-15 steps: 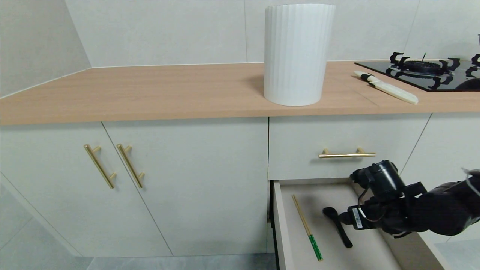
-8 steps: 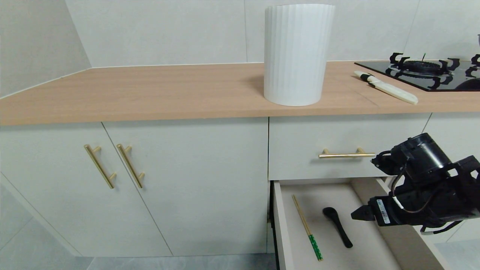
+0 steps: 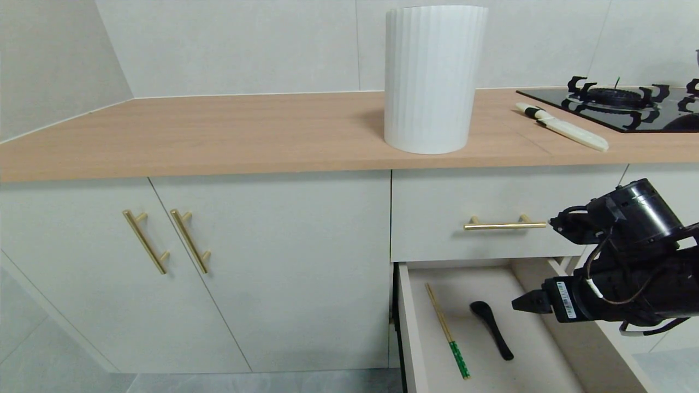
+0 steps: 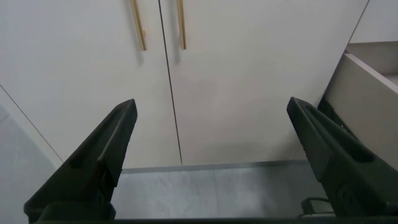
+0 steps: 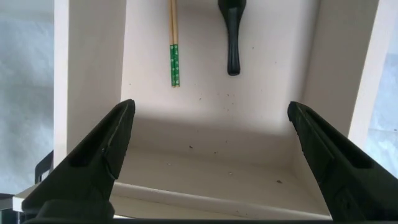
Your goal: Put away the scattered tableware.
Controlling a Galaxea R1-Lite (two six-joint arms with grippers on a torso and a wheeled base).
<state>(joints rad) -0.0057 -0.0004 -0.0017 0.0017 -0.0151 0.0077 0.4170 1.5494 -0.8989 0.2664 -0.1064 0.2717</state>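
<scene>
The right gripper [image 5: 208,155] hangs above the right side of an open drawer [image 3: 407,327], its two dark fingers spread wide and holding nothing. Ahead of it and to its left, on the drawer's pale floor, lie a pair of chopsticks [image 5: 174,43] with green ends and a black spoon [image 5: 232,34]. They sit side by side, lengthwise and not touching, the chopsticks nearer the drawer's left wall. That tidy arrangement suggests both are already stowed, and the empty, open fingers look ready for another pick. The left gripper [image 4: 211,149] is low and off to the side, fingers also spread and empty, facing two closed cabinet doors [image 4: 249,81] with gold handles. It appears parked out of the way of the drawer. Above the open drawer is a shut drawer front with a gold bar handle [image 3: 505,225], and above that a wooden countertop [image 3: 218,131]. On it, near the stove [image 3: 617,103], lies a white knife [image 3: 562,127], probably the piece of tableware left to put away. A tall white ribbed container [image 3: 427,79] stands just left of the knife, well apart from it.
</scene>
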